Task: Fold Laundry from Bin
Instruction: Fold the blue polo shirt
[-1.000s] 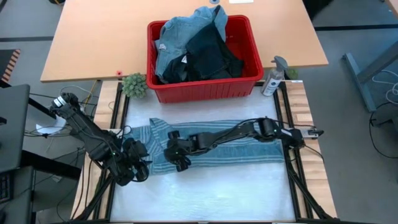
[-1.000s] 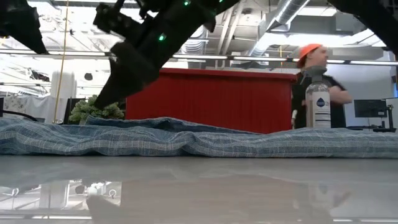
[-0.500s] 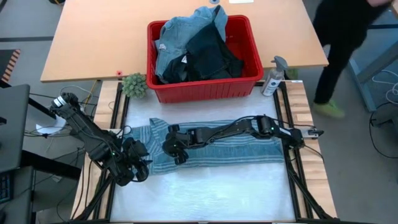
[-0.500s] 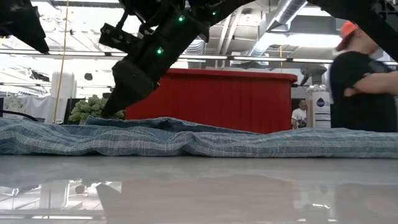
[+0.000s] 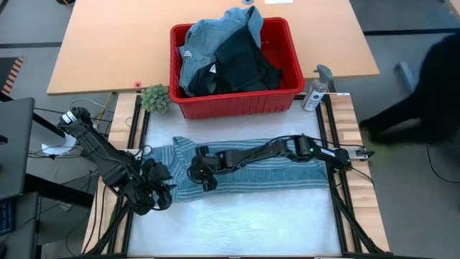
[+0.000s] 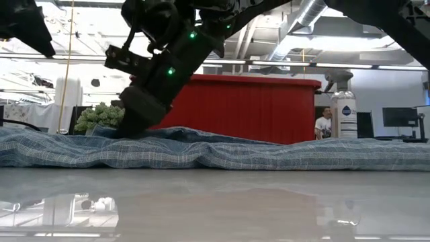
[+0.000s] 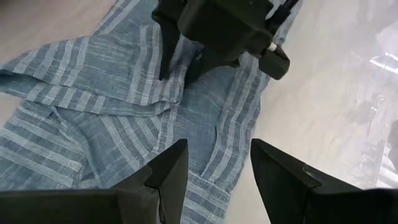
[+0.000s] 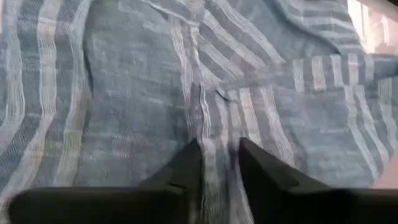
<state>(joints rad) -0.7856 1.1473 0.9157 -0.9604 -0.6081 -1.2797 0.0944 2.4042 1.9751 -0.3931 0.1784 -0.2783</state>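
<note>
High view: striped shirt (image 5: 287, 171) spread out long and flat on the white table (image 5: 237, 223), just in front of the red bin (image 5: 233, 105). Right gripper (image 5: 202, 175) down on the shirt, in front of the bin's left half, fingers (image 8: 186, 171) nearly together and pinching a thin ridge of the cloth. Left gripper (image 5: 159, 193) well above the shirt's end, farther out from the bin's left corner, fingers (image 7: 168, 174) wide apart with nothing held, shirt and bare table seen below them. More laundry (image 5: 223, 57) heaped inside the bin: light blue pieces on the left and at the back, dark ones in the middle. Small green plant (image 5: 154, 98) just beside the bin's left front corner. Spray bottle (image 5: 316, 88) standing just beside the bin's right front corner. Dark blurry person (image 5: 438, 79) well off to the bin's right, past the table's edge. Low view: another person (image 6: 324, 124) far behind the bin, small, next to the bottle.
</note>
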